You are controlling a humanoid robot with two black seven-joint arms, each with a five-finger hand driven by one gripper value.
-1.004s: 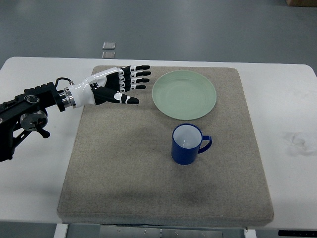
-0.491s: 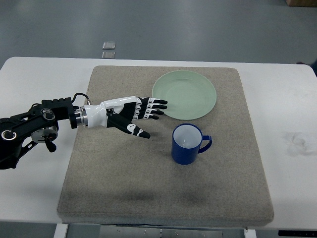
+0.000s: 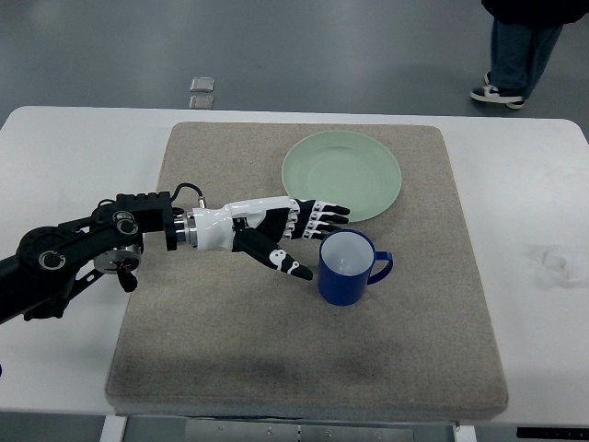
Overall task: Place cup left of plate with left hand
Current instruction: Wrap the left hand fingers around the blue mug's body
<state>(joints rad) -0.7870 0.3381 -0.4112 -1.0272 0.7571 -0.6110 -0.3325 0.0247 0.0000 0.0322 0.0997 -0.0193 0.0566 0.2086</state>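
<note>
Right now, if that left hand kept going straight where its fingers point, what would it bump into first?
Most likely the blue cup: the left hand is open, pointing right, close beside it. Height is unclear.

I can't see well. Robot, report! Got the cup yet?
Left hand open, beside blue ceramic cup, not gripping. Round green plate just behind. Nothing blocking.

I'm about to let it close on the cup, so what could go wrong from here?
1. The left hand is open beside the blue cup, thumb low and fingers high; a push before closing could probably tip or slide the cup.
2. The fingers hover at the green plate's near edge and might clip it.
3. The cup's handle faces away, so the grip must wrap the body.
</note>
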